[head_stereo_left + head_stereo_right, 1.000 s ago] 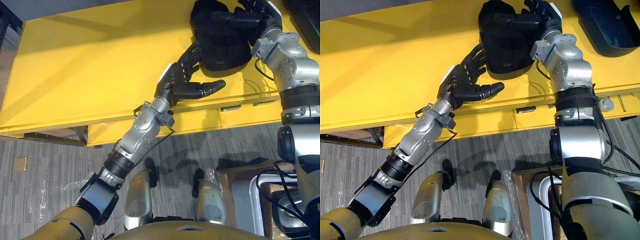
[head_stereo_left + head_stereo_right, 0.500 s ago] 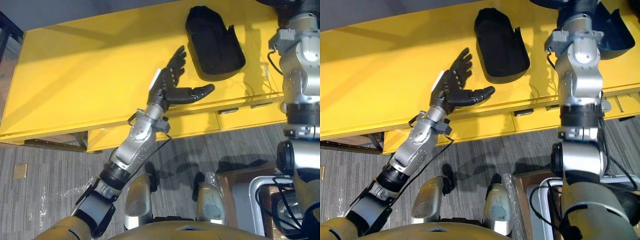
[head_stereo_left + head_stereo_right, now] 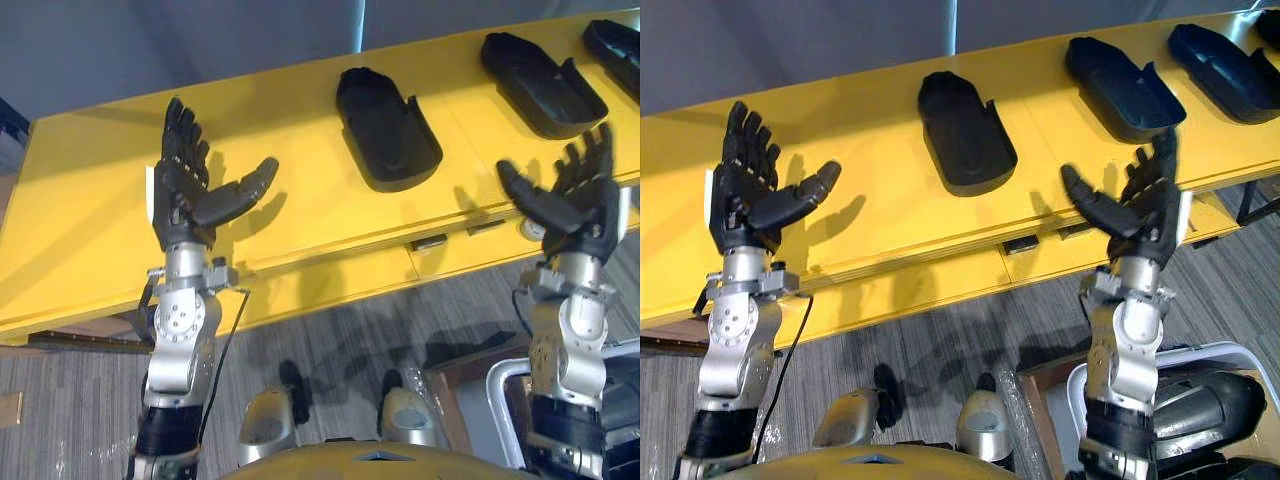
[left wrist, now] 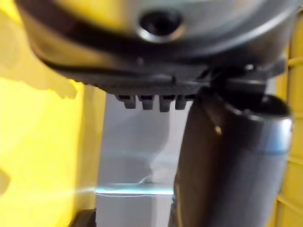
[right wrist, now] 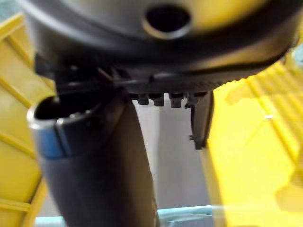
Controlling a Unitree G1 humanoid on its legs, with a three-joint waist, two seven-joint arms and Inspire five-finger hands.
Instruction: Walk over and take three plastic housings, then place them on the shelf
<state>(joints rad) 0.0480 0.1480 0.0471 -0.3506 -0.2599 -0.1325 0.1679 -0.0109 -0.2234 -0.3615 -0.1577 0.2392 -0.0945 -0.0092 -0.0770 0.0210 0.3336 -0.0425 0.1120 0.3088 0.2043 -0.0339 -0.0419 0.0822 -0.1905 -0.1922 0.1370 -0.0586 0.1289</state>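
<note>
A: Checking: left hand (image 3: 180, 200) and right hand (image 3: 575, 205) were both spread open, empty, raised before the desk (image 3: 90, 200).
B: Three housings (image 3: 965, 135) lay along it, untouched. Risk: a low reach could've shoved the nearest one off the front edge.

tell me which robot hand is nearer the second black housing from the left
Right. The right robot hand is open just in front of that housing; the left robot hand is far to its left, beyond the first housing.
</note>
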